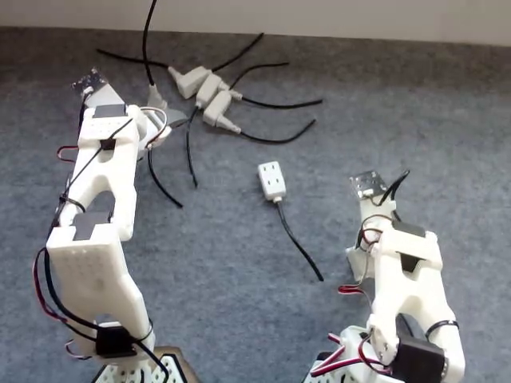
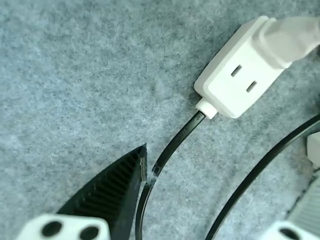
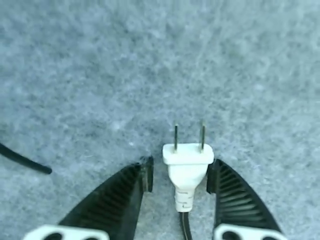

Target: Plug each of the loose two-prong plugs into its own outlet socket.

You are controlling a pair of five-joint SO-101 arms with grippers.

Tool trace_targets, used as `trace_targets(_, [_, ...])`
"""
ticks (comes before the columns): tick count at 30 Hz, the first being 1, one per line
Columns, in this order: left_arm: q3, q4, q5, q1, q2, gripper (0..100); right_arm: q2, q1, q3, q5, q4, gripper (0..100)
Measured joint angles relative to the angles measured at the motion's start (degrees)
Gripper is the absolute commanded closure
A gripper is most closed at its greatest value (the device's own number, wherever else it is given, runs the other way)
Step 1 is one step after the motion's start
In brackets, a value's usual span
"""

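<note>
**Plug straddled, not yet pinched**

Left gripper [image 2: 225,185] gapes wide over thin black cord [image 2: 172,145] beside white two-slot socket block [image 2: 235,82]. Right gripper [image 3: 177,175] stands open astride small white two-prong plug [image 3: 187,162], flat on carpet. Likely light, rigid, slick: pinch body sides, clear of prongs.

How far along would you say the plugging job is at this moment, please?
Done: in the left wrist view, one plug sits seated in a white outlet socket; the back cluster looks joined too, though I can't confirm. In hand: a two-prong plug lies between the right gripper's open fingers, not yet clamped. Remaining: the lone outlet socket in the middle has nothing plugged in.
</note>
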Motion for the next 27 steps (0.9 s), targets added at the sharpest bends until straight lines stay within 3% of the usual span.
trace_targets(4, [0.0,0.0,0.0,0.0,0.0,54,0.0,0.0,0.0,-0.53,0.0,81.8])
trace_targets(11, [0.0,0.0,0.0,0.0,0.0,54,0.09,-0.53,0.97,-11.78,-7.21,81.8])
trace_targets(19, [0.0,0.0,0.0,0.0,0.0,54,0.09,-0.79,1.67,-5.89,-7.12,81.7])
trace_targets(27, [0.0,0.0,0.0,0.0,0.0,54,-0.35,-0.88,-0.79,-4.75,1.58,81.5])
